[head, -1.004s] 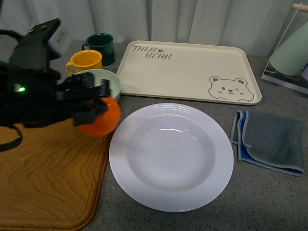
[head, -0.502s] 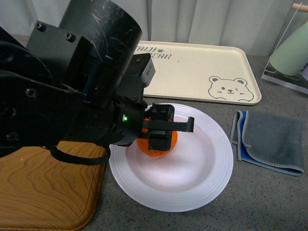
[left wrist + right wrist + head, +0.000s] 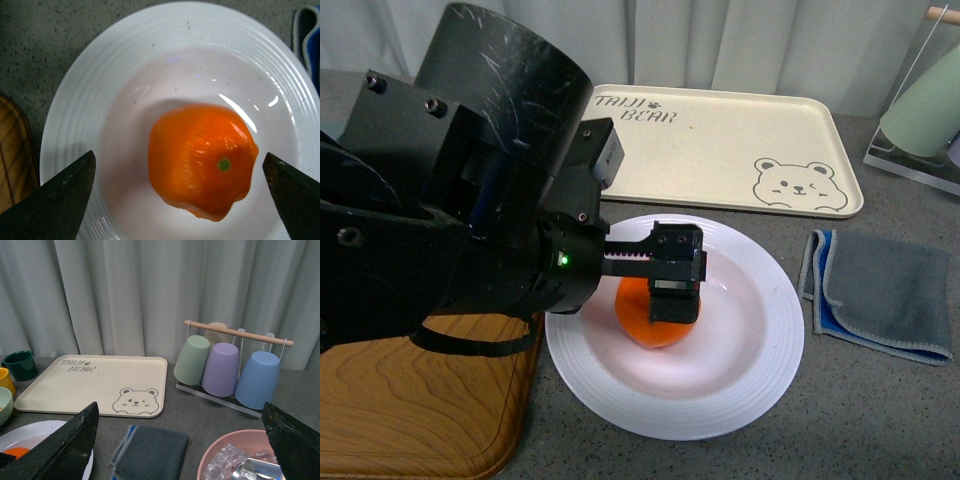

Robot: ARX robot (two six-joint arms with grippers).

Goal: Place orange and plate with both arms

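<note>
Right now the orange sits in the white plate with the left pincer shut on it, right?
No: the orange does sit in the white plate, but the left pincer is open; the left wrist view shows gaps on both sides of the fruit.

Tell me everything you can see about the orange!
The orange is a bright, roundish fruit with shiny, slightly lumpy peel and a small green stem dot turned up toward the left wrist camera. It looks whole and unpeeled. It sits in the hollow middle of the white plate and, as far as shows, touches nothing else. The left gripper is open, with its fingers on either side of the fruit and apart from it.
</note>
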